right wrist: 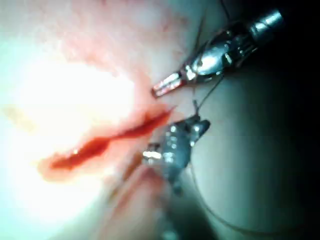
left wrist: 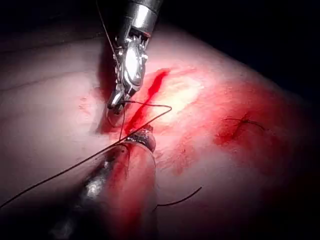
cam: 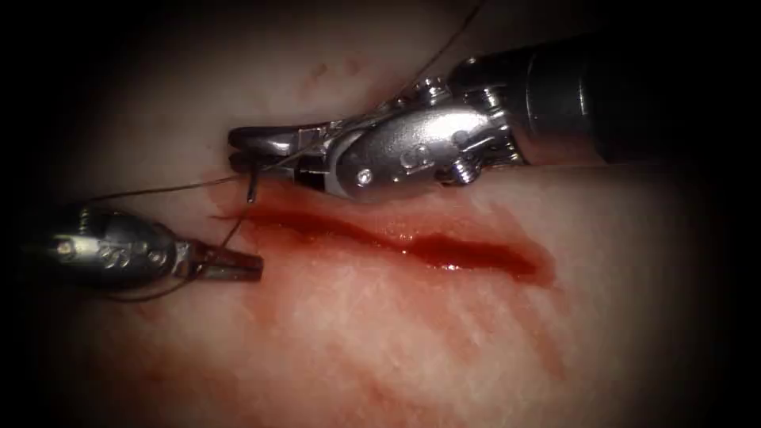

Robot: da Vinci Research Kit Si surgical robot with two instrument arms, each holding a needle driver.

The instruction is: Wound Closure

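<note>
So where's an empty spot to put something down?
Bare tissue below the cut, right of the left tool, whose shut jaws seem empty. Crowded at the cut's left end: the right tool grips the needle, seemingly outside the tissue, thread strung across.

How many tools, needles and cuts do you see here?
Tools: 2, left tool and right tool, which holds the needle
Needle: 1, at the cut's left end
Cut: 1
Total: 4

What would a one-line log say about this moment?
right tool: grips needle at left end of cut, entry in tissue unclear | left tool: shut, thread draped over it | red fluid along cut
</note>
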